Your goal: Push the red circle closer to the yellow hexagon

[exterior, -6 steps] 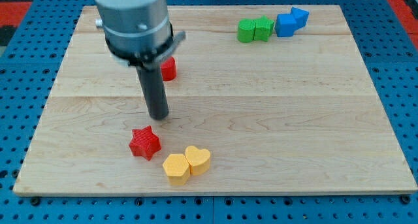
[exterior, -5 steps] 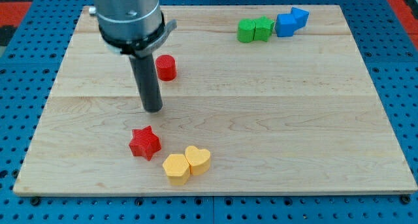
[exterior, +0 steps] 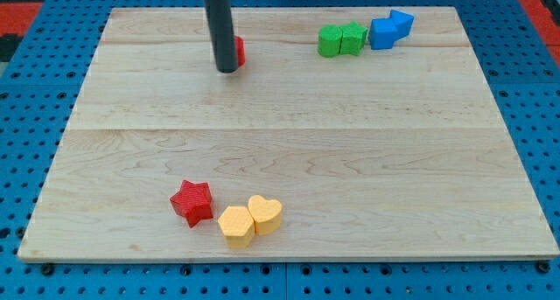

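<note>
Tip [exterior: 227, 70] at the view's top, touching red circle [exterior: 238, 50] (mostly hidden behind rod) | yellow hexagon [exterior: 235, 226] well apart, near bench [exterior: 394, 160] bottom edge | gripper: none fitted, state cannot be told

Tip and red circle shifted toward the view's top

My tip [exterior: 227, 70] moved up-right, the red circle block [exterior: 238, 50] now mostly hidden behind it; the red star block [exterior: 192, 202] slid slightly lower.

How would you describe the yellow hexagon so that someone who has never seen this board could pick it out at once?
Start at the wooden board and go to its bottom edge, left of centre, where three blocks cluster. The yellow hexagon is the middle one, between the red star on the view's left and the yellow heart on its right. It shares the heart's colour, but has flat sides.
</note>
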You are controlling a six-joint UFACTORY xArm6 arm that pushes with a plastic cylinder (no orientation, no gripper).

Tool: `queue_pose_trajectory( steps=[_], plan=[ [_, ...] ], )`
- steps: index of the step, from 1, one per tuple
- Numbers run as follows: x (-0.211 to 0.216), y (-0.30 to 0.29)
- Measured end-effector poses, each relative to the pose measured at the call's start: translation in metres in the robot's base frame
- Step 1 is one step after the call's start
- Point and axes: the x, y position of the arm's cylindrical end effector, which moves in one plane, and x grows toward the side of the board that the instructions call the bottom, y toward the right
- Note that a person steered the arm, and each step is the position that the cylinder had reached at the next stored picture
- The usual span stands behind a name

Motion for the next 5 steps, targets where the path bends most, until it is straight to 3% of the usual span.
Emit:
queue_pose_trajectory(
  steps=[1, 2, 3, 4, 5],
  plan=[
    [-0.011, 0.050],
    [-0.060, 0.047],
    [-0.042, 0.007],
    [-0.018, 0.006],
    [-0.058, -0.025]
  ],
)
